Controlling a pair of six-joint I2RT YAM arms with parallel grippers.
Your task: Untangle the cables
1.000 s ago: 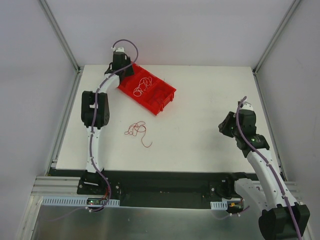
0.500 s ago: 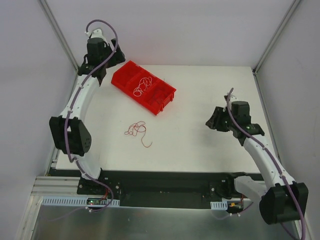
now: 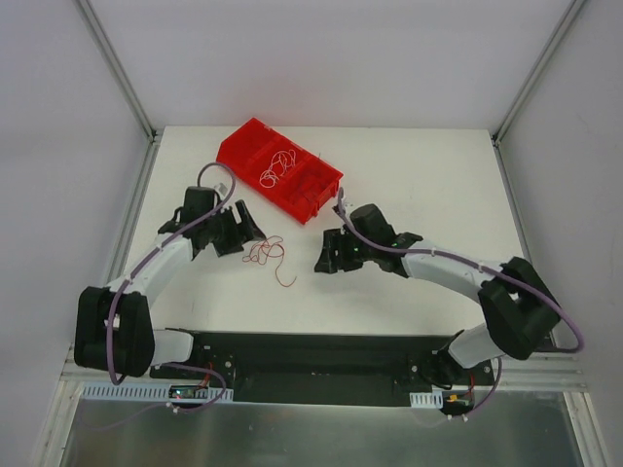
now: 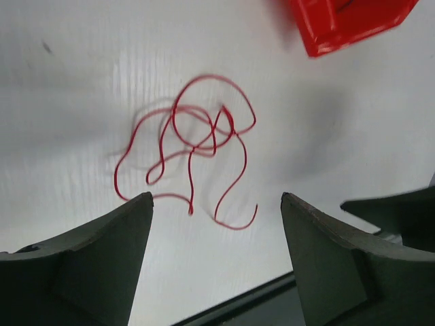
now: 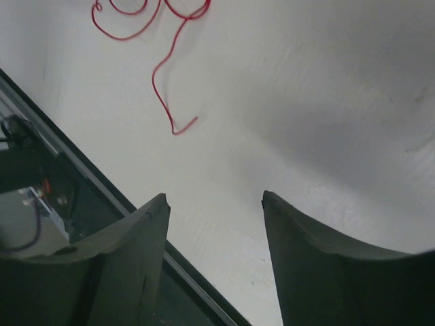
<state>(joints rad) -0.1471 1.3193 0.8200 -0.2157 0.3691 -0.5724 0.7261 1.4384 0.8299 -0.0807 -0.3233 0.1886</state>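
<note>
Both arms extend from the near edge of the table (image 3: 419,195) toward the bin (image 3: 243,173), which sits at the far side, set at a slant to the table edges. Left gripper (image 3: 245,232): located on the near-left side of the bin, over the table, with its jaws spread wide and nothing between them. Right gripper (image 3: 326,255): located on the near side of the bin, off its right corner, with its jaws likewise spread wide and empty. Between the two grippers, near the bin but apart from it, lies the tangle (image 3: 265,253): thin red cable in several overlapping loops, flat on the table, with one loose tail running out toward the near edge. In the left wrist view the tangle lies just ahead of the open jaws without touching them, and one corner of the bin shows beyond it. In the right wrist view only the tail and the lower loops show, ahead and to the left of the jaws, well clear of them. Whether the tangle is one strand or several cannot be told. Inside the bin, about its middle, rests a second bundle (image 3: 277,167) of curly cable, with whitish strands. Which compartments it spans cannot be told.
</note>
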